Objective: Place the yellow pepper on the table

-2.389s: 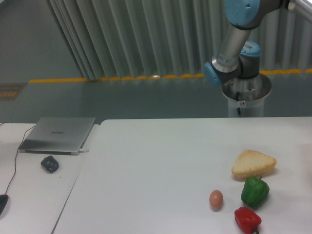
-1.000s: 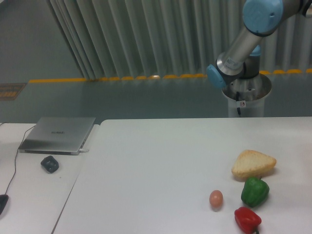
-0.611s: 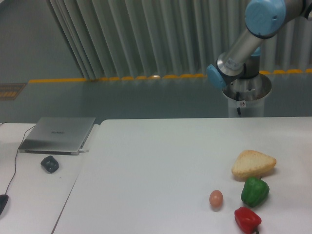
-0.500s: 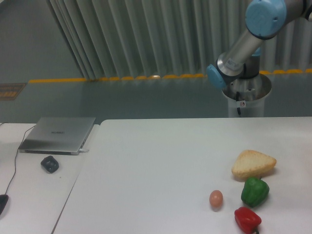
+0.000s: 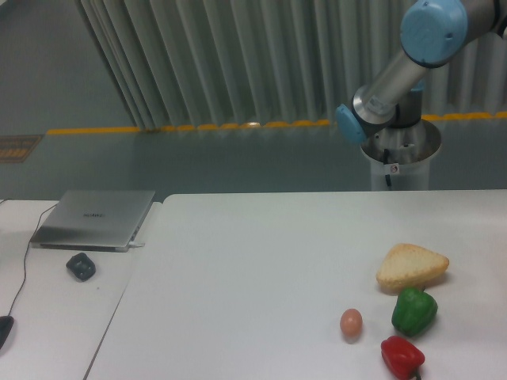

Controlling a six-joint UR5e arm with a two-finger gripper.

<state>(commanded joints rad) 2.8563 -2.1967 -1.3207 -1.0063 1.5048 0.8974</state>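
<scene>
White worktop was pictured bearing a green pepper, red pepper, egg and bread wedge | yellow pepper was not seen | gripper was out of frame, its state unknown | arm was seen upper right

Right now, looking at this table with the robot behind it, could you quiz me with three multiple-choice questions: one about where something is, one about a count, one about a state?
1. What lies just left of the green pepper?
A. egg
B. laptop
C. bread

2. How many bell peppers are on the table?
A. one
B. two
C. three

3. Is the laptop on the side desk open or shut?
A. open
B. shut
C. missing

Answers:
1. A, the egg sits beside the green pepper.
2. B, only the green pepper and the red pepper show; no yellow one is in view.
3. B, its silver lid lies flat.
</scene>
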